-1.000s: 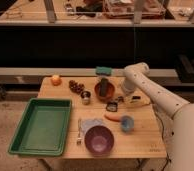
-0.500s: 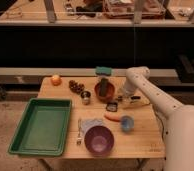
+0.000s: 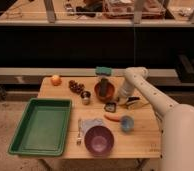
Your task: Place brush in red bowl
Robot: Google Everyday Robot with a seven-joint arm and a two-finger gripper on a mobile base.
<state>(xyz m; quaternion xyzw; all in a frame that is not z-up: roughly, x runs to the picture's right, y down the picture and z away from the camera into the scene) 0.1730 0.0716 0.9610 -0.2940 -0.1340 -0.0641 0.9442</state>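
The brush (image 3: 110,106) is a small black object lying on the wooden table just in front of the red bowl (image 3: 104,92). The red bowl stands at the table's middle back, with a dark greyish object upright inside it. My gripper (image 3: 121,97) hangs from the white arm at the right. It is low over the table, just right of the red bowl and slightly behind and right of the brush. It is touching the brush as far as I can see.
A small metal cup (image 3: 85,97), grapes (image 3: 76,86) and an orange (image 3: 56,79) lie left of the bowl, with a teal sponge (image 3: 103,71) behind it. A yellowish item (image 3: 135,103), carrot (image 3: 112,119), blue cup (image 3: 126,122), purple bowl (image 3: 99,139) and green tray (image 3: 20,145) are nearer the front.
My arm's end has come down and forward, from beside the red bowl's right rim to a spot nearer the brush. The brush has shifted slightly left; the other objects on the table have not moved.
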